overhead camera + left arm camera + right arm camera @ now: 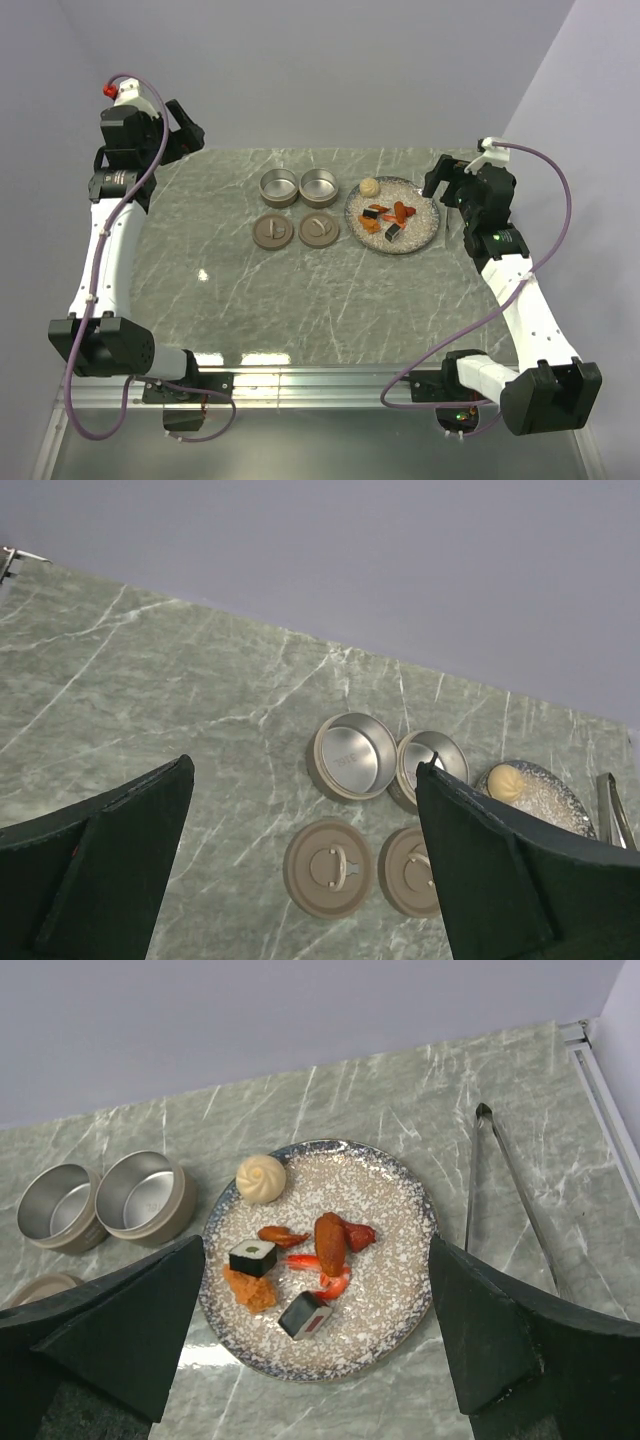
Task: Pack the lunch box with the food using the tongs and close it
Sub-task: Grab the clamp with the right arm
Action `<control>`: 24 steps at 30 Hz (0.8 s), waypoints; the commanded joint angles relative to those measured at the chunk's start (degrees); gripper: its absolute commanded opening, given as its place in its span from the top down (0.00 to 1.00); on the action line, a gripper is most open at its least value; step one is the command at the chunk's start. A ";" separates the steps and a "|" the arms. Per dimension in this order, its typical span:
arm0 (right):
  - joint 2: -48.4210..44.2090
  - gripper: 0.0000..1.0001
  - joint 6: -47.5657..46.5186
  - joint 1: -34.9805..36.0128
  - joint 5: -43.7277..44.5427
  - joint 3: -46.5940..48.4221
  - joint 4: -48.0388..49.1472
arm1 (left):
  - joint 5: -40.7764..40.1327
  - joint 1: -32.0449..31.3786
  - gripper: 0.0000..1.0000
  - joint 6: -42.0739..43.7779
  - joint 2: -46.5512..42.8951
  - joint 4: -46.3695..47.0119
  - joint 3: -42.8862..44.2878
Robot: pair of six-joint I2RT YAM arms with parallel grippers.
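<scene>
The food sits on a speckled plate (390,1185): a beige bun (261,1177), orange-red bits (330,1243) and two dark rolls (253,1257). Slim metal tongs (500,1185) lie on the table just right of the plate. The lunch box is two round metal tins (279,186) (319,186) with their two brown lids (272,231) (318,230) lying in front of them. My right gripper (316,1245) hangs open above the plate's right side, holding nothing. My left gripper (305,770) is open and empty, high over the table's back left, facing the tins (350,757).
The green marble table (250,300) ends at a metal rail along its near edge (300,380). Grey walls stand close behind and to the right. The plate (425,228) lies right of the tins, near my right arm.
</scene>
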 commanded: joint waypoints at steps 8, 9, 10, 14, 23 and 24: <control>-0.41 0.00 0.47 -0.23 0.59 1.55 1.18 | -0.64 -0.11 0.01 1.16 -2.47 3.07 -0.53; 0.12 0.00 0.55 -0.14 1.03 1.63 1.01 | 0.14 -0.02 0.01 1.25 -2.47 3.16 -0.53; 0.65 0.00 0.73 -0.32 1.73 1.72 0.40 | 0.33 -0.02 0.01 1.25 -2.38 3.16 -0.70; 8.89 0.00 1.96 -1.11 9.01 8.81 -7.14 | 4.27 -0.02 0.01 1.60 -1.67 4.21 -1.49; 33.77 0.00 0.03 -5.85 9.82 26.93 -16.39 | 4.64 -0.11 0.01 2.65 -2.90 6.58 -6.77; 35.96 0.00 -0.15 -6.64 10.17 28.08 -16.31 | 4.46 -0.02 0.01 2.74 -3.08 6.50 -7.20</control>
